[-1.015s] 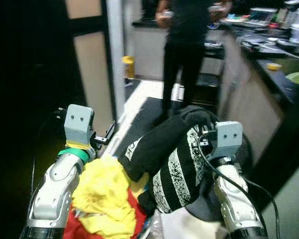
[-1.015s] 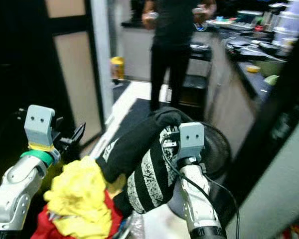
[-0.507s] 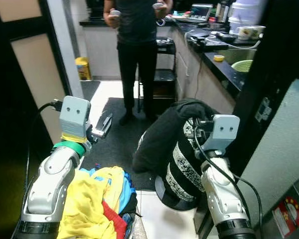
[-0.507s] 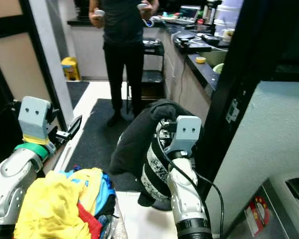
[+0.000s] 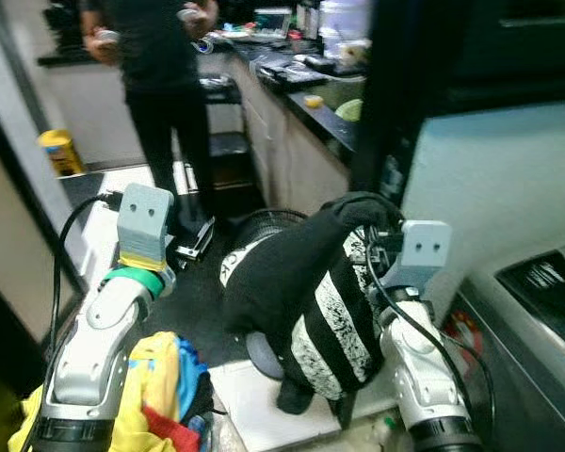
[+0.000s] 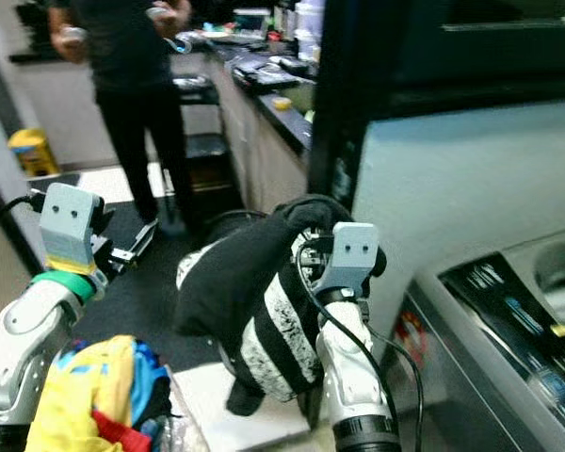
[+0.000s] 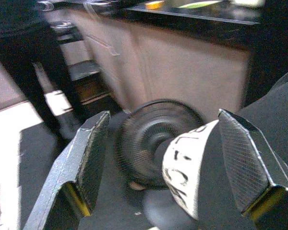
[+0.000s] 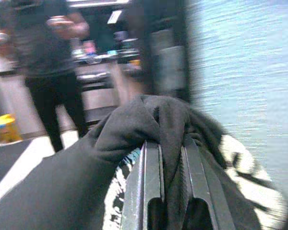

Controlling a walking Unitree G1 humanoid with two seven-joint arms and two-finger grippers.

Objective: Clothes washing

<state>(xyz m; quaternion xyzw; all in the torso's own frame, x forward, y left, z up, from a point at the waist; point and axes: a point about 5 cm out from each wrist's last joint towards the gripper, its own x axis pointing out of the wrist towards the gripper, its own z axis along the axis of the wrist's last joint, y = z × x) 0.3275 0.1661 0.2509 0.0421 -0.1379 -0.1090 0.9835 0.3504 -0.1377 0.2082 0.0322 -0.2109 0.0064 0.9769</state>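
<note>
Our right gripper (image 8: pixel 170 158) is clenched on a fold of the garment (image 5: pixel 301 301), a bundle of plain black cloth and black-and-white striped cloth that drapes over the fingers (image 8: pixel 149 177) and hangs down beside the right arm, held up in front of us; our left gripper (image 7: pixel 168 158) is raised on the other side with its fingers (image 7: pixel 86 158) spread wide and nothing between them; in the left wrist view a white printed patch of the garment lies beyond the fingertips, with a round black fan (image 7: pixel 153 139) on the floor past it; below the left arm we see a pile of laundry (image 5: pixel 160 395), yellow, blue and red; a dark mat (image 5: pixel 193 282) covers the floor ahead, and the fan stands on it just behind the garment; to our right is a pale wall, and low at the right a grey washer (image 6: pixel 508 320) with a dark control panel; a counter (image 5: pixel 301 94) with dark top runs away along the right, crowded with small items; a person (image 5: pixel 165 85) in black stands on the mat, hands raised holding small objects; a yellow container (image 5: pixel 58 151) sits on the floor farther left
</note>
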